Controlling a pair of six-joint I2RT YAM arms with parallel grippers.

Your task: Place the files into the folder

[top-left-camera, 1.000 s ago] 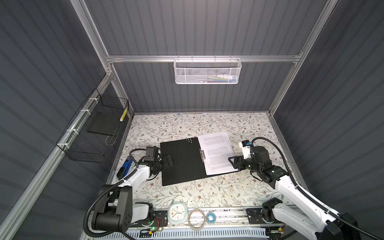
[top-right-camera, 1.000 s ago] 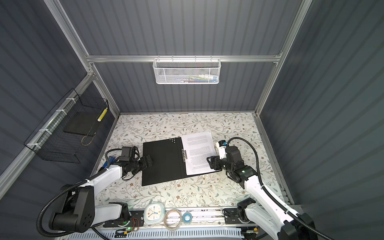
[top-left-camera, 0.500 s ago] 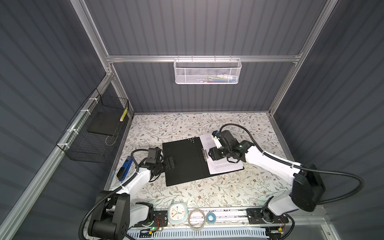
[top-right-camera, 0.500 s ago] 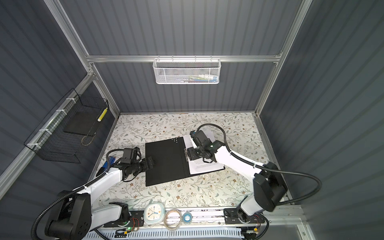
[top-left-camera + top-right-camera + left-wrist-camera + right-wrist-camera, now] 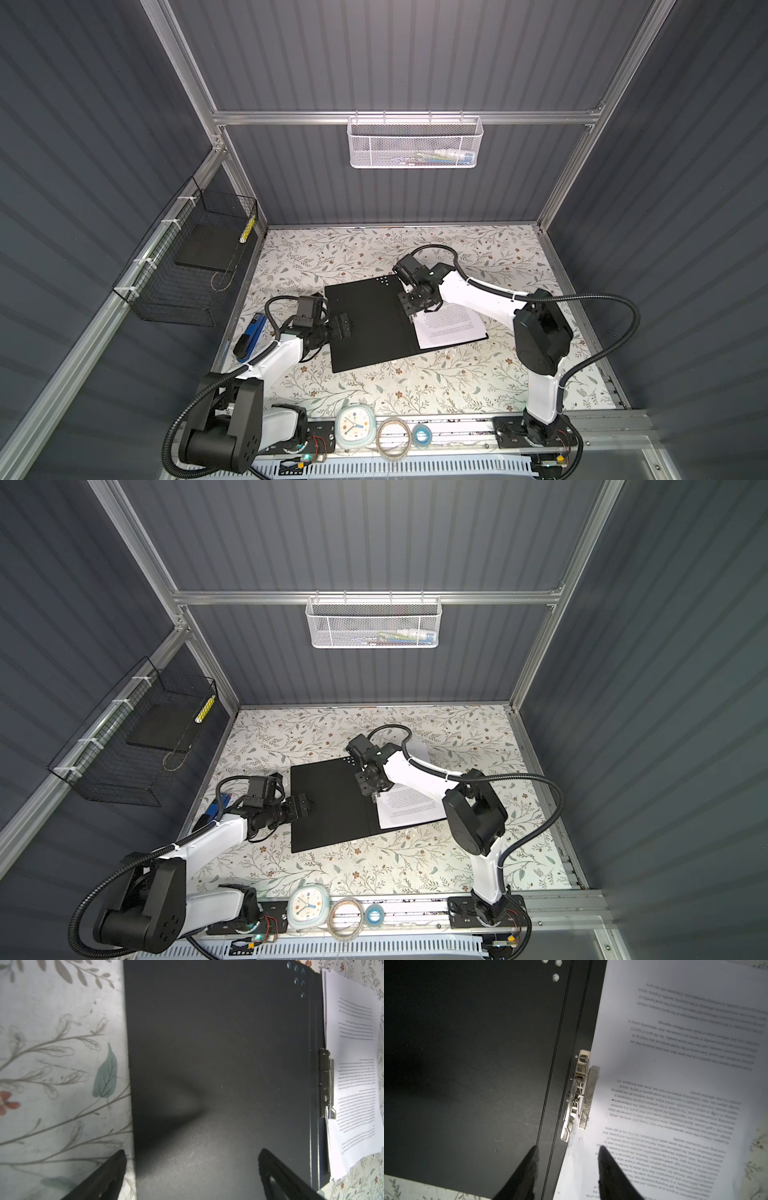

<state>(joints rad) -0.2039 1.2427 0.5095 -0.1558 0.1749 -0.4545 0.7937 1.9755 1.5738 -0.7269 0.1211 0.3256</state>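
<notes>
White printed paper files (image 5: 451,328) lie on the right leaf of the open flat black-lined folder (image 5: 365,320), edge at its silver metal clip (image 5: 579,1095). The right fingers (image 5: 527,1172), half-parted and empty, hover there; best press the lever squarely while the left fingers (image 5: 104,1176), spread wide and empty, steady the cover.

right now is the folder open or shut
Open: the folder lies spread flat, black inside up, with the files on one half beside the metal clip.
</notes>
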